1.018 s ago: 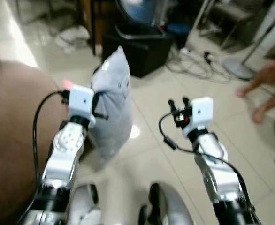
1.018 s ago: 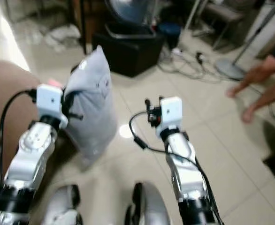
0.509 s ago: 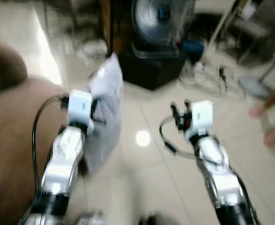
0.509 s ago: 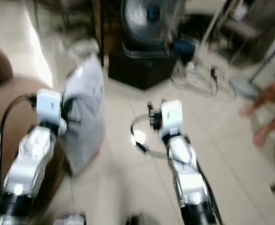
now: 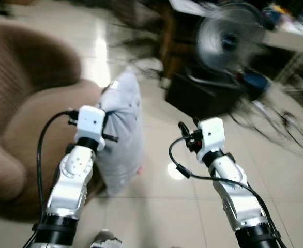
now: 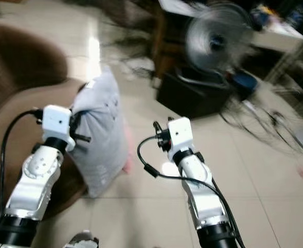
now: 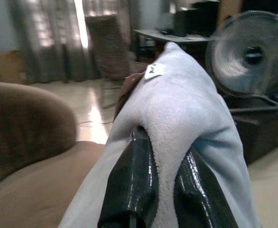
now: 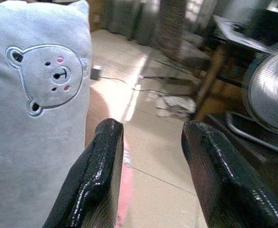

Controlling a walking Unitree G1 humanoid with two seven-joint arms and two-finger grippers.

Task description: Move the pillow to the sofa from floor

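Left wrist view: left hand [image 7: 165, 190] clamped on pillow [image 7: 186, 118]; sofa [image 7: 30, 137] beside.

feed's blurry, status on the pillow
Left claw shut on pillow, held beside the sofa. Right claw open, empty. Fan ahead.

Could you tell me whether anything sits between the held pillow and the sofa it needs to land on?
Nothing visible does: the left gripper holds the pillow right beside the brown sofa.
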